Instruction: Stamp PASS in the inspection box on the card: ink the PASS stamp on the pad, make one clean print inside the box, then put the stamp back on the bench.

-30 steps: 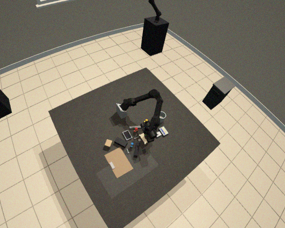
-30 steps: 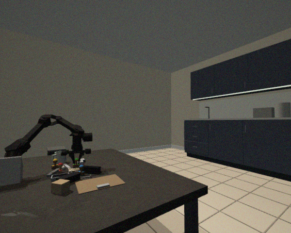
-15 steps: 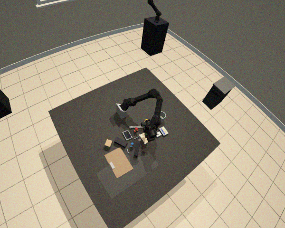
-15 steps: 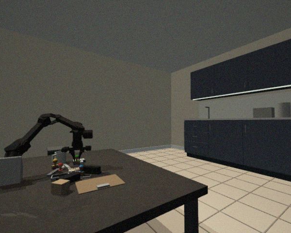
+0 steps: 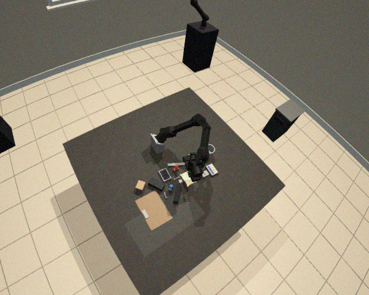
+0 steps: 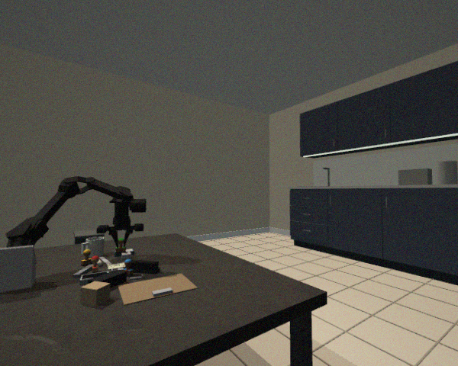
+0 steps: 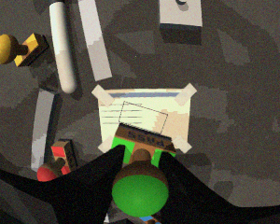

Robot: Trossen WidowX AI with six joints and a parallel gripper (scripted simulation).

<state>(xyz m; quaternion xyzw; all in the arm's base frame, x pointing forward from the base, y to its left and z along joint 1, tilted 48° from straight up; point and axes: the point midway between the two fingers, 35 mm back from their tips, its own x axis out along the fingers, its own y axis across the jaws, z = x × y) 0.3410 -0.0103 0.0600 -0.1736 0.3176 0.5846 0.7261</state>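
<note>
My gripper (image 6: 120,251) (image 7: 142,154) is shut on the green-knobbed PASS stamp (image 6: 120,239) (image 7: 140,195) and holds it over the lower part of the card; its exact height is hard to tell. The card (image 5: 185,177) (image 7: 179,105) is taped down at its corners. The inspection box (image 7: 146,107) is a thin tilted outline on it; the stamp's block overlaps its lower edge in the wrist view. No print shows in the visible part of the box. A dark pad in a pale tray (image 5: 164,174) lies near the card; whether it is the ink pad is unclear.
A red-knobbed stamp (image 5: 176,166) (image 7: 47,173), a yellow one (image 6: 86,252) (image 7: 5,49) and a blue one (image 5: 170,186) (image 6: 127,261) stand nearby. A black block (image 5: 177,194), a wooden cube (image 5: 140,185) (image 6: 95,294) and a brown board (image 5: 155,208) also lie on the bench.
</note>
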